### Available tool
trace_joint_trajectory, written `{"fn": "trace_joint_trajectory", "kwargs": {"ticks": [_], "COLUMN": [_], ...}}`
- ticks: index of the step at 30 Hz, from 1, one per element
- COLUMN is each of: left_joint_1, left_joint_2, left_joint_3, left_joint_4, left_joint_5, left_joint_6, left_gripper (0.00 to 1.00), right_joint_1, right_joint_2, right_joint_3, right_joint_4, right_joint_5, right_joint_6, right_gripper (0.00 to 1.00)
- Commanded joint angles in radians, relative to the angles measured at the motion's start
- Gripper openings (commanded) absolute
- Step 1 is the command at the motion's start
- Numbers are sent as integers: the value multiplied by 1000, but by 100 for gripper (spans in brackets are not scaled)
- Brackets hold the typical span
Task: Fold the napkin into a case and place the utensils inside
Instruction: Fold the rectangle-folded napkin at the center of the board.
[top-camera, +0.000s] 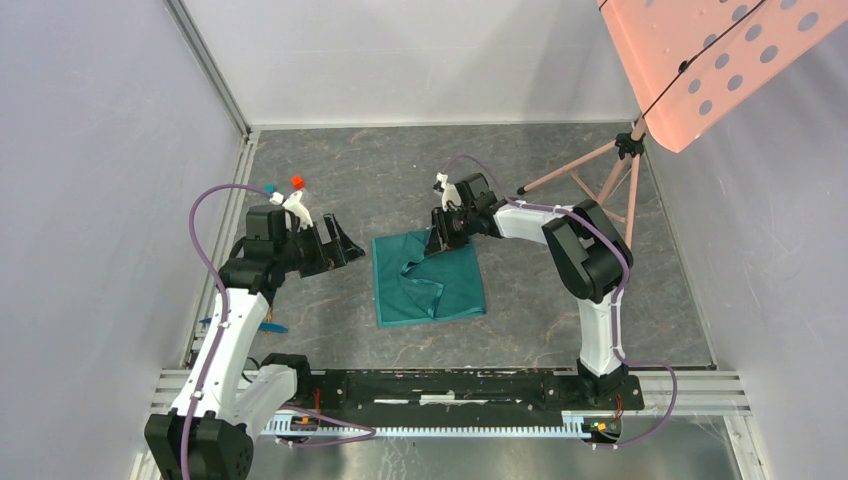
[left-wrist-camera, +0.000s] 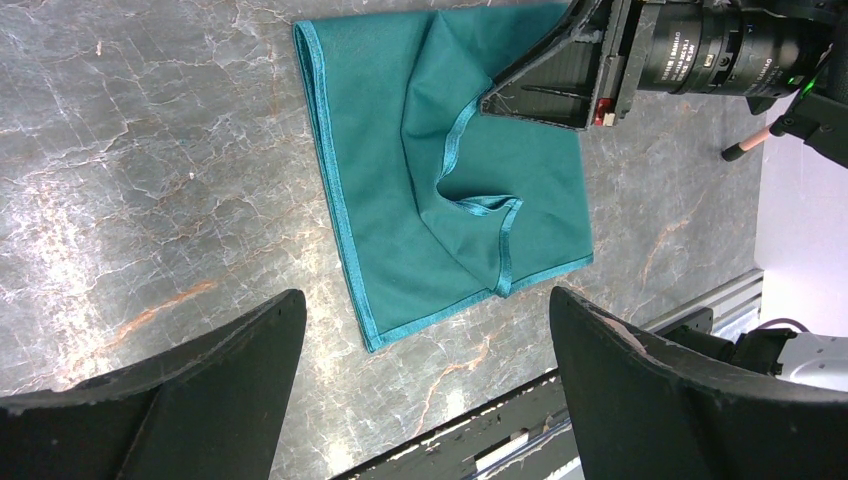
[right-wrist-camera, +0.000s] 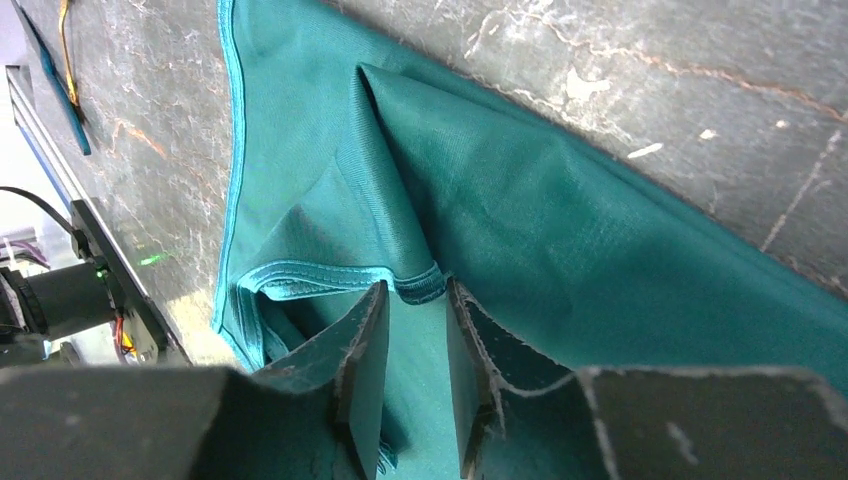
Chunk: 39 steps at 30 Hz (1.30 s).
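Two arms: R pincer (right-wrist-camera: 415, 290) tipped down, pinching napkin (right-wrist-camera: 560, 230) hem; L pincer (left-wrist-camera: 428, 295) spread, hovering left of it.

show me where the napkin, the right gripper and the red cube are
napkin (top-camera: 445, 290): top view, flat near part of the cloth
right gripper (right-wrist-camera: 415, 300): right wrist view, midway between its fingertips
red cube (top-camera: 297, 181): top view, its top face

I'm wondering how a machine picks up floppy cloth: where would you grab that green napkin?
I'd pinch the raised hemmed edge where the napkin is folded over, from above on the far side, where the right gripper sits. That hem stands off the layer beneath, so jaws can straddle it; the rest lies flat.
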Motion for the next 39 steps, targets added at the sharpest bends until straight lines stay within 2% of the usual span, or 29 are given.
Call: {"fn": "trace_joint_trajectory", "kwargs": {"ticks": [1, 6, 11, 13, 17, 19, 20, 24, 26, 30, 33, 39], "left_joint_1": [-3, -3, -3, -3, -4, -3, -3, -3, -4, -4, -3, -4], "left_joint_2": [-1, 0, -5, -5, -3, -4, -6, -9, -12, -16, -15, -13], "left_joint_3": [-4, -4, -3, -2, -3, -3, -2, -2, -5, -6, -6, -6], "left_joint_4": [33, 33, 32, 32, 31, 31, 30, 33, 33, 36, 36, 34], "left_joint_5": [-13, -14, -16, -19, -20, -20, -21, -19, -18, -17, -12, -14], "left_joint_6": [26, 27, 27, 27, 27, 28, 27, 27, 27, 26, 26, 26], "left_gripper": [97, 97, 97, 97, 97, 97, 97, 97, 97, 97, 97, 97], "right_joint_1": [18, 44, 95, 117, 146, 142, 137, 101, 76, 23, 11, 17], "right_joint_2": [23, 51, 82, 103, 101, 63, 45, -29, -75, -171, -154, -101], "right_joint_3": [58, 109, 138, 163, 200, 178, 175, 149, 102, -80, -99, -119], "right_joint_4": [53, 82, 192, 250, 351, 373, 361, 123, 48, 107, 90, 146], "right_joint_5": [-14, -27, -34, -43, -73, -88, -108, -106, -101, -110, -134, -169], "right_joint_6": [27, 73, 183, 241, 341, 338, 318, 93, 17, -11, -60, -43], "right_gripper": [31, 19, 21, 27, 47, 58, 61, 76, 79, 81, 81, 80]}}
